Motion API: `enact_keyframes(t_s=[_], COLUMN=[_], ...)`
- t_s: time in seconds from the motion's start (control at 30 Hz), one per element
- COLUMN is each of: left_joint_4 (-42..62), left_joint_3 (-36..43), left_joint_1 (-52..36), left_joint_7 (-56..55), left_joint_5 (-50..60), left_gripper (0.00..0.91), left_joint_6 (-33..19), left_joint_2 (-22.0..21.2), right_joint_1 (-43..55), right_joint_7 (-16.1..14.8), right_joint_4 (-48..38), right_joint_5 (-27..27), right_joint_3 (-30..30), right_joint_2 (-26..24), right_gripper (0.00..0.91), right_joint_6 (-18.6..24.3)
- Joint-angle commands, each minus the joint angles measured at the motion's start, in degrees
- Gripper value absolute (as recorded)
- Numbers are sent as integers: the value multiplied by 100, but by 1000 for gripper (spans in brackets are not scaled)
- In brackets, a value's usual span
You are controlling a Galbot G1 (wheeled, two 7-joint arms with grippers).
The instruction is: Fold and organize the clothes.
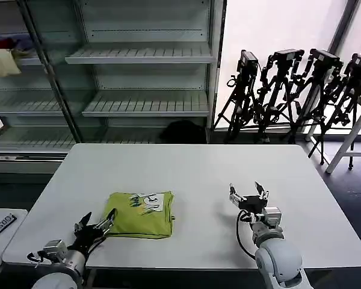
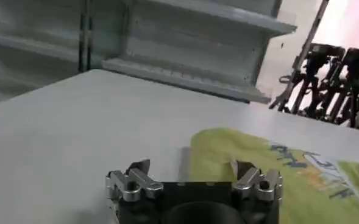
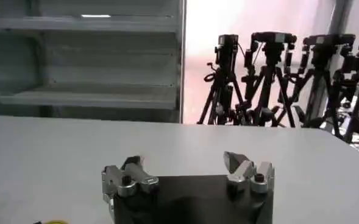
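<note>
Already the lime T-shirt (image 1: 141,214) lies as a compact folded rectangle on the white tabletop (image 1: 192,174), toward the robot's left front, its pale printed graphic facing up. The left hand (image 1: 95,227) sits low at the near left corner of the shirt, fingers spread wide and holding nothing, one fingertip just beside the fabric edge. The right hand (image 1: 248,193) hovers above bare tabletop well apart from the shirt, also wide open and empty.

Judging by the tidy shape, folding looks nearly done; what remains is probably squaring up or placing the bundle. To do that well, the left hand should slide under or pinch the near edge through all layers at once, so the fold does not peel open. The right hand could steady the far side, keeping the bundle flat and its edges aligned.
</note>
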Motion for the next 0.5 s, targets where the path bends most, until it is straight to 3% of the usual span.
enact_keyframes(t_s=[0.03, 0.17, 0.23, 0.3, 0.37, 0.5], left_joint_4=[77, 11, -21, -56, -70, -78], left_joint_3=[97, 153, 179, 219, 243, 273], left_joint_1=[31, 28, 31, 39, 44, 67], left_joint_7=[-28, -10, -1, 10, 22, 45], left_joint_5=[234, 234, 222, 214, 171, 54], left_gripper=[383, 262, 131, 71, 20, 20], left_joint_6=[-17, -36, -39, -42, -44, -44], left_joint_2=[-12, -33, -44, -63, -82, -105], right_joint_1=[5, 11, 16, 17, 18, 11], right_joint_7=[2, 3, 4, 5, 9, 10], right_joint_4=[-17, -38, -36, -32, -30, -30], right_joint_5=[-13, -29, -30, -33, -33, -40], right_joint_3=[-13, -28, -30, -28, -23, -6], right_joint_2=[10, 24, 28, 33, 30, 24], right_gripper=[907, 907, 907, 907, 907, 907], right_joint_6=[-2, 2, 2, 0, 1, -1])
